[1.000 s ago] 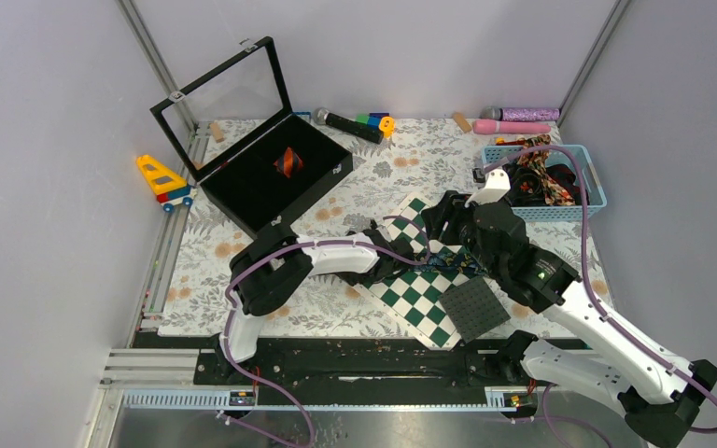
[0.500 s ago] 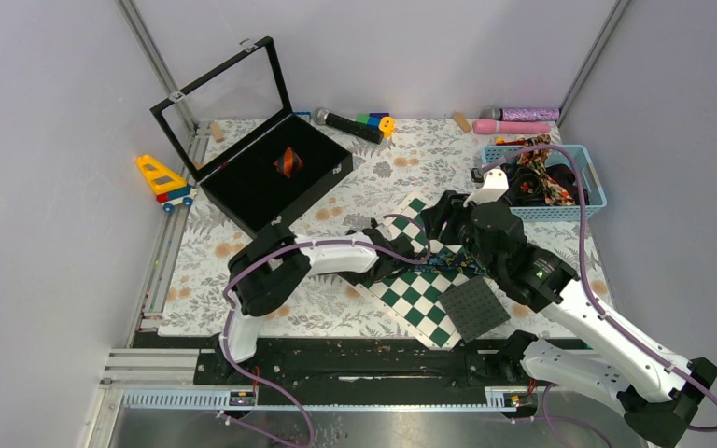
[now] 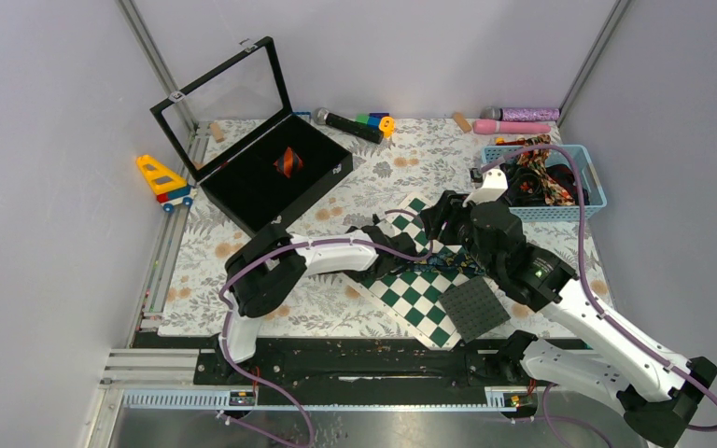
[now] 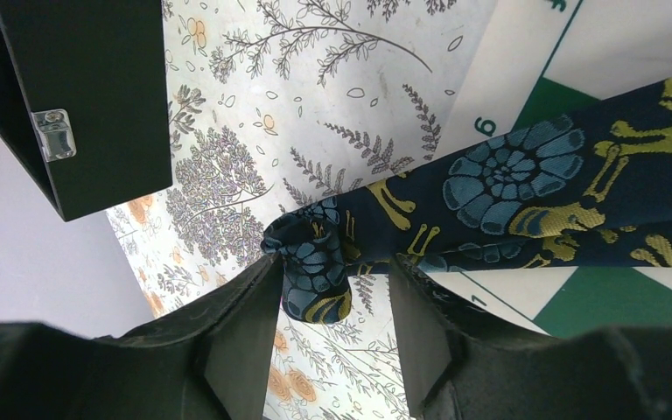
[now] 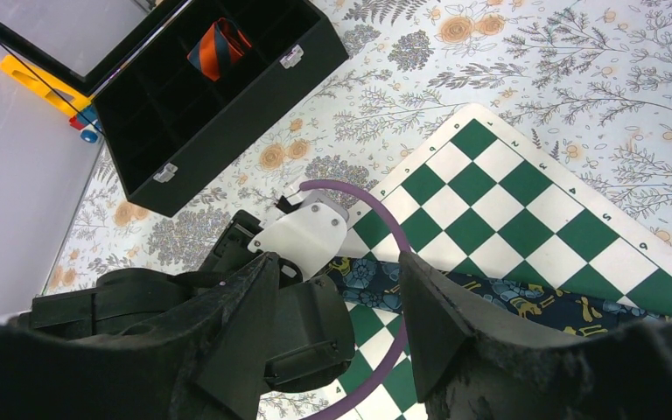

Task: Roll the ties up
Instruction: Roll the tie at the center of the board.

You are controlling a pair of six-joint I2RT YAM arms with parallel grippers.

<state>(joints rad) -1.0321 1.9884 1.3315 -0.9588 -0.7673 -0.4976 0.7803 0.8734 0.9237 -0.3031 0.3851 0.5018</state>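
Left gripper straddles the curled end of the navy tie.

We see the navy tie [image 4: 534, 175] lying across the board [image 5: 490, 188], with its end curled into a small fold just off the board's edge, on the floral cloth [image 4: 315, 105]. Our left gripper [image 4: 334, 267] stands about half open with that curled end between its fingers. The fabric sits close against one finger and a sliver of cloth shows beside the other, so nothing is pinched. Our right gripper [image 5: 337, 261] hovers above the left arm, jaws parted, with nothing between them. A rolled striped tie [image 5: 221, 45] sits in a compartment of the black box [image 5: 236, 149]. More ties [image 3: 546, 177] lie heaped in the blue basket [image 3: 569, 212].
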